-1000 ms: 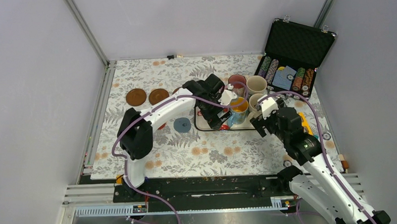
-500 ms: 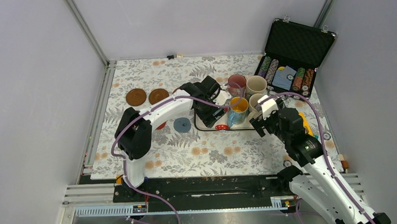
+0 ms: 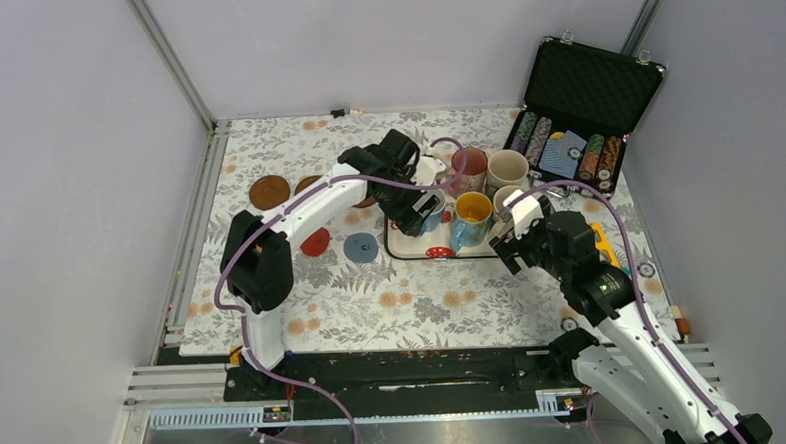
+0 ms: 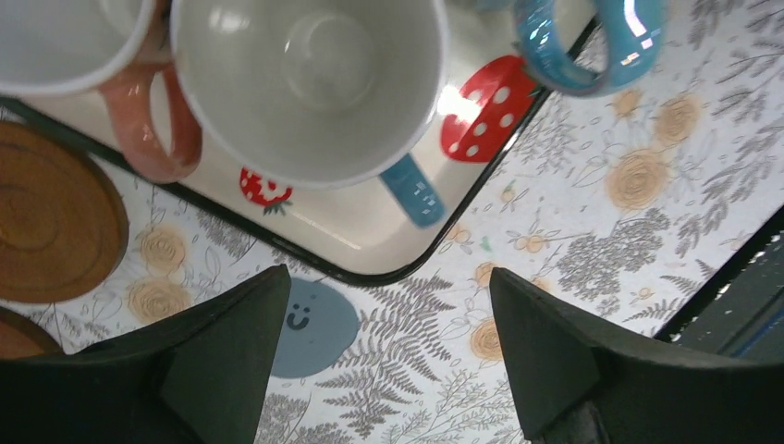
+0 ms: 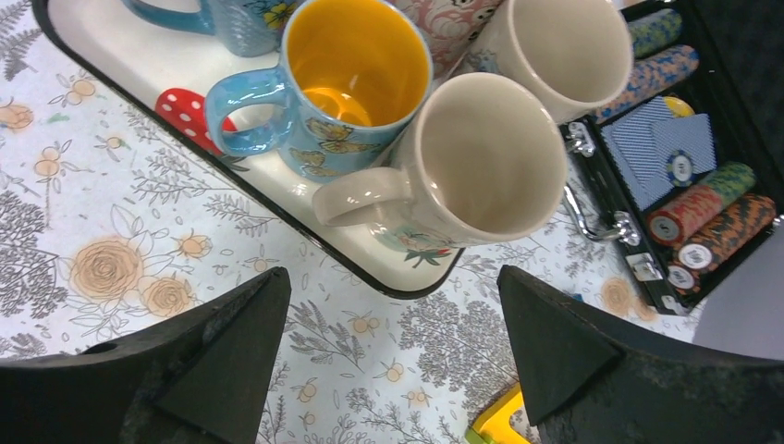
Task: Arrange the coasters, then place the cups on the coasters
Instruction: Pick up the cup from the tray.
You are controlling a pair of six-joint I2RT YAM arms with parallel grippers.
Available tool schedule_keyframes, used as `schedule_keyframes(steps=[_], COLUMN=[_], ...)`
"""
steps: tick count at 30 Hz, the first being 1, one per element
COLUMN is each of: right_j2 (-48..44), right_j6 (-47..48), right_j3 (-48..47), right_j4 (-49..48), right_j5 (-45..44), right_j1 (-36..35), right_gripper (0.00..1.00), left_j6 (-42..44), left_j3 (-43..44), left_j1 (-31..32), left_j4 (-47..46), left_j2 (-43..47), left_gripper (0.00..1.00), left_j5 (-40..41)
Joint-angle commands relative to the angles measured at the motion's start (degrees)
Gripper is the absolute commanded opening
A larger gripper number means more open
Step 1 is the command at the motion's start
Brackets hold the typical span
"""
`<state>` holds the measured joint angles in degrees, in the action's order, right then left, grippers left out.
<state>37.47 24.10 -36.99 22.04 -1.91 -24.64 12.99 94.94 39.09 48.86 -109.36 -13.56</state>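
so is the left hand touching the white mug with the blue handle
Apart. In the left wrist view the left hand sits clear of the white mug, with tray and tablecloth showing between them.

Cups (image 3: 472, 219) on the tray (image 3: 408, 249), coasters (image 3: 269, 191) to its left, chip case (image 3: 593, 83) behind its right.

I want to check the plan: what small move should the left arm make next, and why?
Probably lower onto the white mug with the blue handle: the left jaws stand open near it, holding nothing, and the grey-blue coaster lies bare nearby.
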Motion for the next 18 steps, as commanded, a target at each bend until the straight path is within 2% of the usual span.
schedule_keyframes(steps=[1,5,11,18], right_j2=[1.41,0.67,0.1,-0.06], right_j6=[-0.31,-0.28,0.22,0.51], right_j3=[-0.75,-0.61,-0.11,0.25], right_j4=[0.3,0.19,-0.27,-0.34], right_j5=[2.73,2.78,2.37,2.68], right_j1=[0.3,0.3,0.28,0.3], right_gripper=[0.91,0.9,0.9,0.9], left_j6=[1.07,0.78,-0.27,-0.2], left_j3=[4.65,5.18,8.85,10.44], left_j1=[0.7,1.42,1.54,1.54], left_j4=[1.01,1.03,1.16,-0.48], left_j2=[-2.19,-4.88,-8.41,-9.87], left_gripper=[0.81,0.81,0.8,0.7], left_j5=[-5.33,-2.63,-2.87,-2.13])
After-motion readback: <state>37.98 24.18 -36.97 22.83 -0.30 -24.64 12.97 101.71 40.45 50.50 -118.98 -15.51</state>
